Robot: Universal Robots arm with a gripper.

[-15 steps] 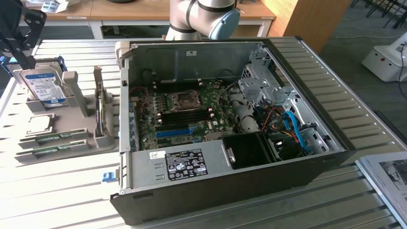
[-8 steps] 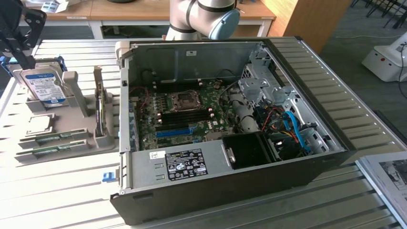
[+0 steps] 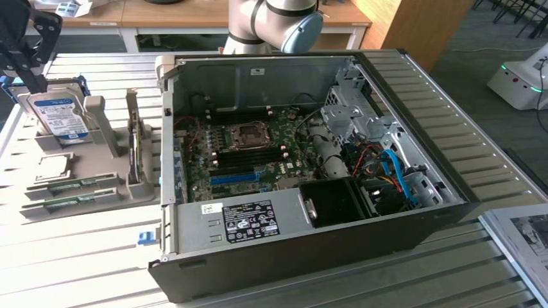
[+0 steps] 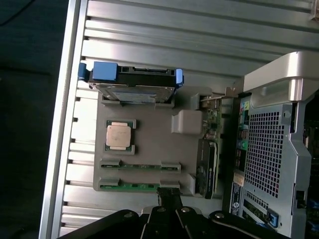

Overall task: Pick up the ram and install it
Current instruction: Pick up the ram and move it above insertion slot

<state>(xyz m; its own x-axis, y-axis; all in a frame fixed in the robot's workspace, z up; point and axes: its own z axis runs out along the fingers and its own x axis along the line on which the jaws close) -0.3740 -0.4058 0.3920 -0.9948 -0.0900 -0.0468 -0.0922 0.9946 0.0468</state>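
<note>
Gripper [image 3: 34, 83] | jaws narrow, holding nothing | hovers at 11 o'clock over grey tray [image 3: 101, 165] | ram [image 3: 67, 187] stands on edge in tray slot, 9 o'clock from open computer case [image 3: 299, 256]

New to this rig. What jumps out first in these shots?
The open computer case dominates the middle of the exterior view, its motherboard exposed. On the exterior view's left, a grey parts tray holds a hard drive with a blue-white label and two green ram sticks, neither picked up yet. The gripper hangs above that tray.
</note>
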